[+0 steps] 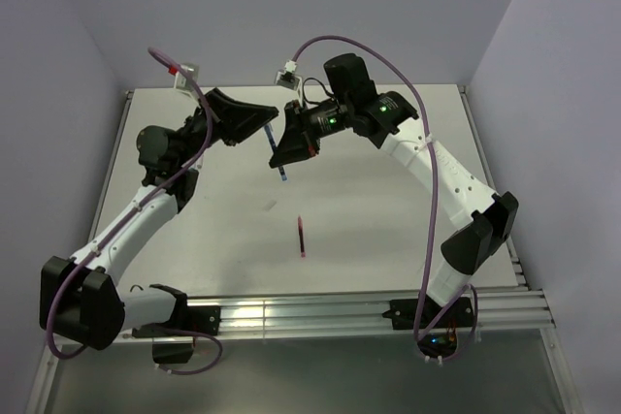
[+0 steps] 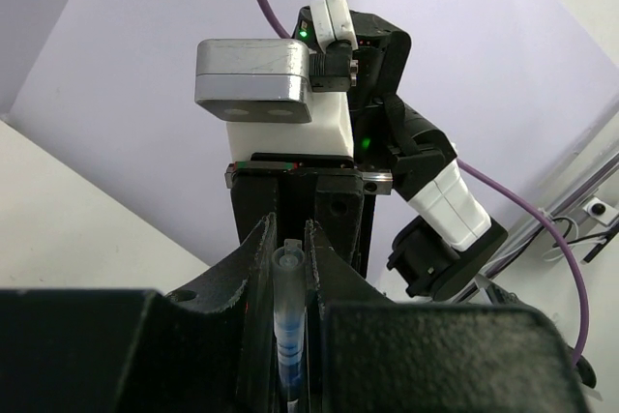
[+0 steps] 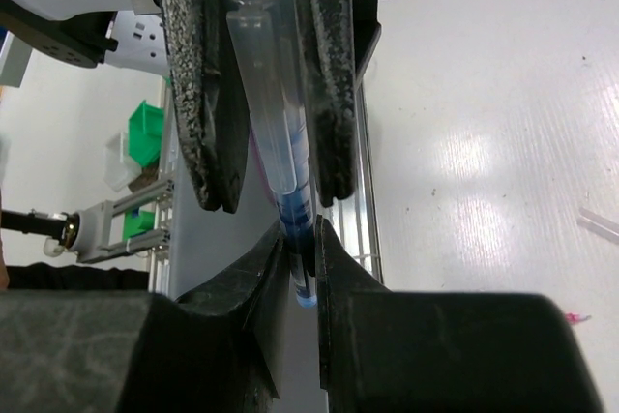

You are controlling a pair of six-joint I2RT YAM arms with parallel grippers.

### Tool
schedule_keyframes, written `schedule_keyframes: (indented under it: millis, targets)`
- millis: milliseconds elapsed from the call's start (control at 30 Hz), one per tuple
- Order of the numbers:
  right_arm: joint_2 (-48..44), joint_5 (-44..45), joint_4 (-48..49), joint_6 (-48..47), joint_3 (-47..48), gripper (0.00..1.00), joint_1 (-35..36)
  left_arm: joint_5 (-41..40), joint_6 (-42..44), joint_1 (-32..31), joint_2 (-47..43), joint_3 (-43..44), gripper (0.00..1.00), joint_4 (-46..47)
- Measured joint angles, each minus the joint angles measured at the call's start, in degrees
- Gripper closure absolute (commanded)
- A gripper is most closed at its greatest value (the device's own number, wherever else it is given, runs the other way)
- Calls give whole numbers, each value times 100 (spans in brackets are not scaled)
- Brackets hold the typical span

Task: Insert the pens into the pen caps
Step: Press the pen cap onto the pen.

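Pinches pen (image 3: 269, 84) midair over table (image 1: 388, 220) with left gripper (image 2: 287, 244) and right gripper (image 3: 302, 249), end to end. Risks bending or dropping it if pushed off-axis or squeezed too lightly.

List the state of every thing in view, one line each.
Left gripper, jaws shut on blue pen.
Right gripper, jaws shut on the same blue pen.
Blue pen, held in the air between both grippers.
Red pen, lying flat on the table, untouched.

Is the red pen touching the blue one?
Apart. The top view shows bare table between the red pen and the blue pen.
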Motion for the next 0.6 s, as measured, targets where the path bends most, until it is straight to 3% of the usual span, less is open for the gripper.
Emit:
schedule_keyframes:
  millis: [200, 233, 267, 400, 600]
  targets:
    - [-2, 9, 11, 55, 2, 100, -4, 31, -59, 13, 46, 0, 97, 76]
    - [-2, 4, 11, 66, 2, 100, -4, 33, -76, 13, 46, 2, 91, 92]
    - [-2, 2, 13, 72, 2, 100, -4, 33, -90, 15, 46, 2, 76, 96]
    - [-2, 127, 372, 138, 55, 100, -72, 457, -164, -11, 46, -7, 57, -44]
    - [-17, 197, 566, 328, 219, 100, -319, 551, -157, -7, 46, -26, 56, -63]
